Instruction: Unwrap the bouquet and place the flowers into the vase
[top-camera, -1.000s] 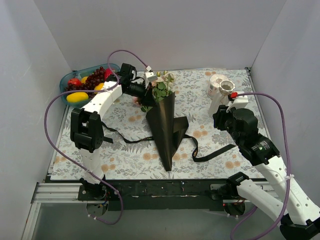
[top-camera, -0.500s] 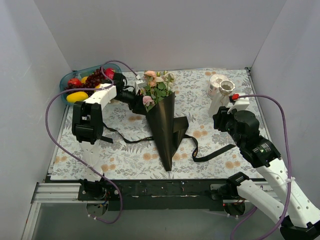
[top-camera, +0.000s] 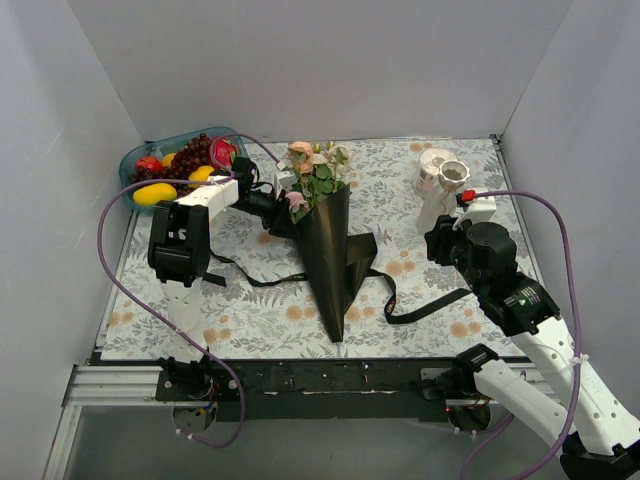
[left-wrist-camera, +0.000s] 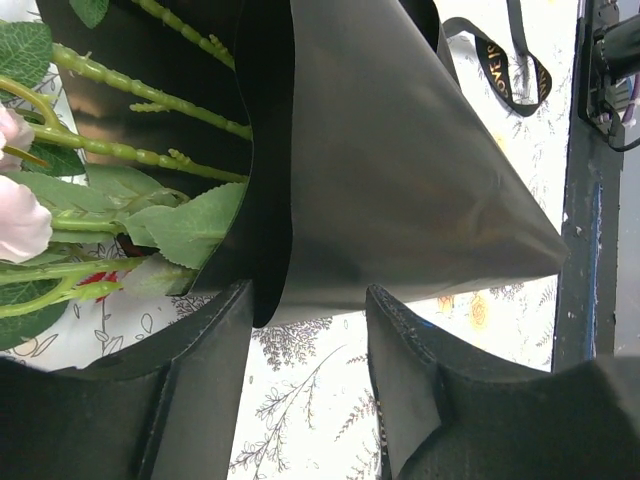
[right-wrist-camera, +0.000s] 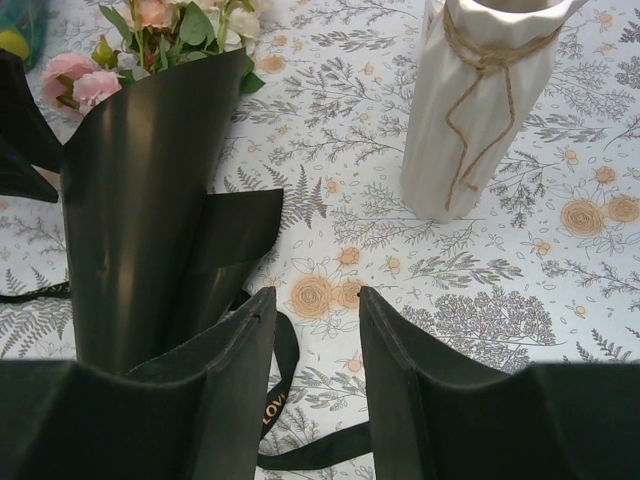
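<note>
The bouquet's black paper cone (top-camera: 333, 255) lies in the middle of the table, tip toward me. The flowers (top-camera: 314, 172), pink and cream with green leaves, stick out of its far mouth. Green stems (left-wrist-camera: 150, 158) and leaves show inside the cone (left-wrist-camera: 400, 180). My left gripper (top-camera: 282, 213) (left-wrist-camera: 308, 300) is open at the left lip of the cone's mouth, with only the paper's edge at its fingertips. The vase (top-camera: 448, 178) (right-wrist-camera: 480, 110) stands at the far right, tied with twine. Below it, my right gripper (top-camera: 440, 238) (right-wrist-camera: 315, 300) hangs open over the tablecloth, holding nothing.
A loose black ribbon (top-camera: 430, 305) (right-wrist-camera: 280, 370) trails across the cloth on both sides of the cone. A teal fruit bowl (top-camera: 135, 165) with grapes and other fruit sits at the far left. White walls close in the table on three sides.
The left gripper has opened and come down to the cone's left lip. The blooms now show uncovered. The right arm has barely moved.
</note>
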